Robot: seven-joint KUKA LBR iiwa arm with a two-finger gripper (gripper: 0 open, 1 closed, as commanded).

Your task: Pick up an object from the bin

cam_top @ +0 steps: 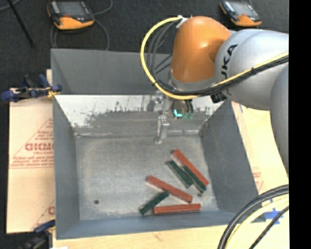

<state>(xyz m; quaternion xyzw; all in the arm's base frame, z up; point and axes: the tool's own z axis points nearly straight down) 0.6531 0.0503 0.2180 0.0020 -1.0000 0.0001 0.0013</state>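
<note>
In the camera view I have the tool hanging low at the back of the bin, close to the foot of the rear wall and over bare floor. It carries nothing that I can see. I cannot tell whether it is spread or pressed together.

The things to pick lie apart from it, toward the front right, in a loose cluster of flat bars. Nearest is a red bar lying aslant, with two green bars just beside it and parallel. Further front lie a second red bar, a short green bar below its left end, and a third red bar near the front wall.

I judge this to be the approach: no grasp is begun. Next, the tool should go forward and right over one bar, turn to close across its narrow width, then go down. The red and green trio leave little room between them. The second red bar looks freer at its left end.

The bin floor is dull, speckled grey metal with a dark speck front left, and the rear wall is scratched bright. The walls slope inward. Beyond the bin the floor is dark, with two orange-and-black devices and their cables.
</note>
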